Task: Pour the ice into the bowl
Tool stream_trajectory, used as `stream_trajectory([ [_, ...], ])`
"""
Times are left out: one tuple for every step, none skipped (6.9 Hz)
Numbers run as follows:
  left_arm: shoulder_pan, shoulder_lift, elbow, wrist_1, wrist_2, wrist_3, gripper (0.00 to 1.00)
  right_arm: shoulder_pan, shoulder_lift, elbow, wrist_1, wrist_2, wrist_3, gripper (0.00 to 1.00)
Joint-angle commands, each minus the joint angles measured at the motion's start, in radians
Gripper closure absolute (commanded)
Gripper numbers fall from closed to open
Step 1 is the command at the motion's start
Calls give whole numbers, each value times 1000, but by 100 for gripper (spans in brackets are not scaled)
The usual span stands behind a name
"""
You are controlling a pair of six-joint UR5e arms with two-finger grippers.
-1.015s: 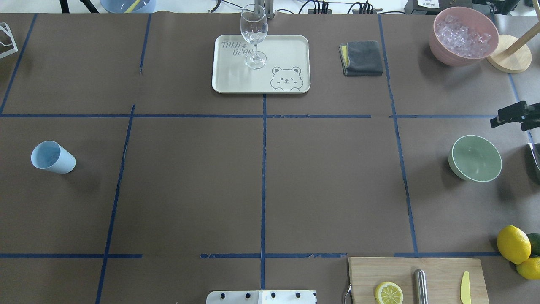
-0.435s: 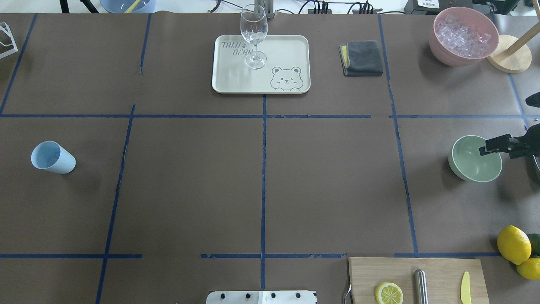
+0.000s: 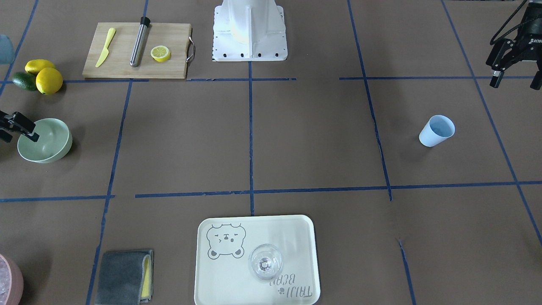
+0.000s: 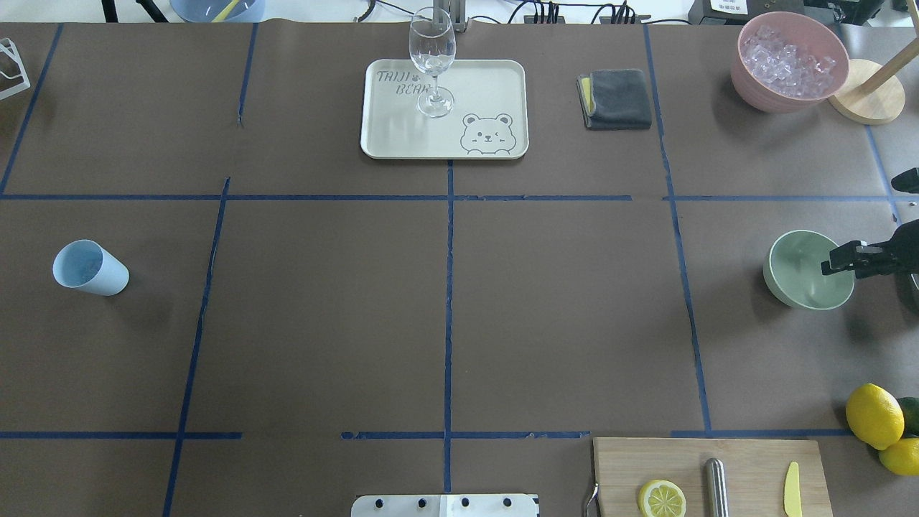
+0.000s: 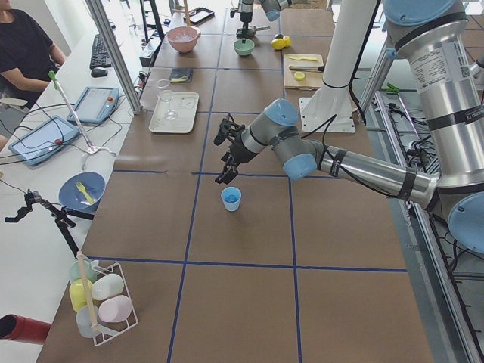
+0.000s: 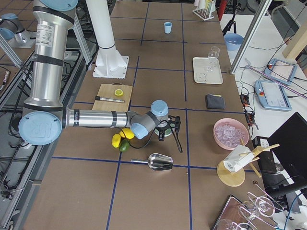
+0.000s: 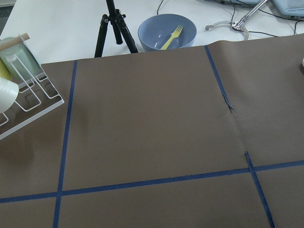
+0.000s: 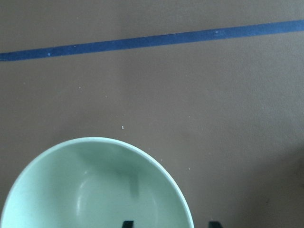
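The robot's right hand [image 8: 171,223] hangs at the edge of the pale mint-green bowl [image 4: 800,276]. Its two fingertips [image 8: 127,223] are spread apart, one inside the bowl and one outside, with the rim between them and nothing gripped. The bowl stands upright on the brown, blue-taped worktop [image 4: 560,301], far out on the robot's right side, and its inside shows smooth and bare.

Across the worktop, the left hand [image 3: 515,80] hovers released and empty, near the light blue cup [image 3: 437,130] but apart from it. The cup stands upright on the robot's left side; what it holds cannot be made out.

At the far right corner, a pink container [image 4: 754,93] is heaped with clear cubes. A wine glass [image 4: 432,64] stands on a cream bear-print tray [image 4: 402,136] at the middle of the far edge, with a folded grey cloth [image 4: 616,98] beside the tray. Near the robot's base lies a wooden cutting board [image 4: 747,459] carrying half a lemon [image 4: 661,498], and whole lemons [image 4: 874,415] sit just beside the board.
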Motion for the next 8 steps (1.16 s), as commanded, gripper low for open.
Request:
stream_trajectory([
  [26, 2, 2, -4, 42, -3, 0, -18, 0, -2, 0, -3, -9, 100],
  [32, 3, 4, -13, 44, -5, 0, -20, 0, 1, 0, -3, -9, 100],
  [64, 5, 4, -27, 50, -59, 0, -18, 0, 15, 2, 16, -1, 100],
  [163, 6, 4, -27, 155, -137, 0, -18, 9, 69, -3, 58, 17, 100],
  [254, 14, 4, -27, 253, -193, 0, -18, 30, 126, -13, 116, 102, 100],
  [323, 58, 4, -57, 351, -227, 0, -18, 93, 153, -17, 145, 211, 100],
  [393, 130, 4, -123, 432, -280, 0, -32, 177, 160, -35, 152, 338, 100],
  [441, 191, 7, -224, 474, -326, 0, -94, 275, 183, -103, 142, 446, 100],
])
